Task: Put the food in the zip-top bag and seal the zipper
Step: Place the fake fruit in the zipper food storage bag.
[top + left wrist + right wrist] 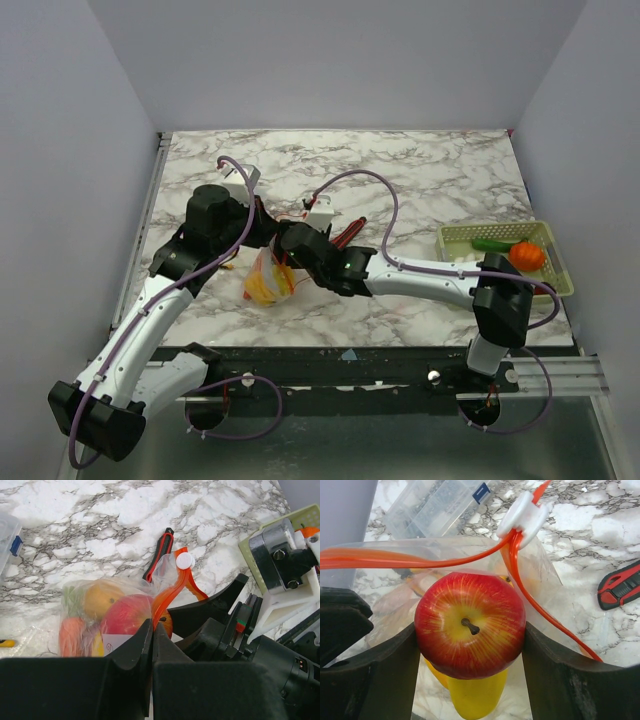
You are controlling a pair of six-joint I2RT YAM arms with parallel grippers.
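The zip-top bag [268, 283] lies mid-table, its orange-red zipper [395, 560] spread open with a white slider [522, 512] at one end. My right gripper [470, 630] has its fingers around a red-and-yellow apple [470, 615], held in the bag's mouth between the two zipper strips. A yellow piece of food [475, 695] lies below it in the bag. Through the plastic I see orange and yellow food [97, 600] and the apple [127, 617]. My left gripper [152, 630] is shut on the zipper strip [170, 592] at the bag's rim.
A slim red-and-black stick [160, 555] lies just beyond the bag. A clear box with a blue clasp [440, 505] sits at the far left. At the right edge, a pale green basket [452, 236] holds an orange fruit [527, 256] and a green vegetable [490, 244].
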